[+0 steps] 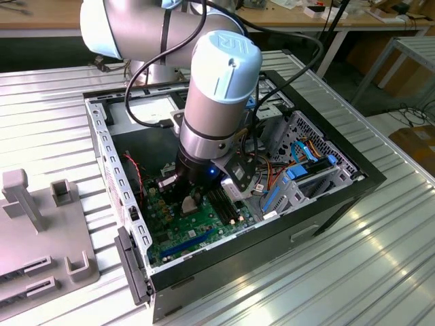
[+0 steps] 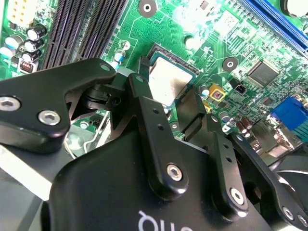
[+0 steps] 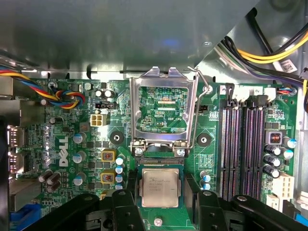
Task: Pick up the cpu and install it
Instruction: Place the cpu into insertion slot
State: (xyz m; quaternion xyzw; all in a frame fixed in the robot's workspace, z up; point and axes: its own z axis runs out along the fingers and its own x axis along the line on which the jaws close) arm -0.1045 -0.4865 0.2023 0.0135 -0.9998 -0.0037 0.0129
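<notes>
The cpu (image 3: 160,185) has a dull, brushed silvery metal face. The circuit board (image 3: 211,122) is glossy green lacquer, and the hinged socket frame (image 3: 161,76) is bare bright metal. The hand (image 3: 160,191) looks matt black. The case (image 1: 272,238) is black painted metal. The surface (image 1: 367,272) is ribbed, shiny metal.

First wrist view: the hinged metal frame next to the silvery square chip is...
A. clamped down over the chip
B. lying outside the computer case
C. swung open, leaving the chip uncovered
C: the metal frame is swung back on its hinges, and the cpu lies bare beside it with its silvery face in full view.
</notes>
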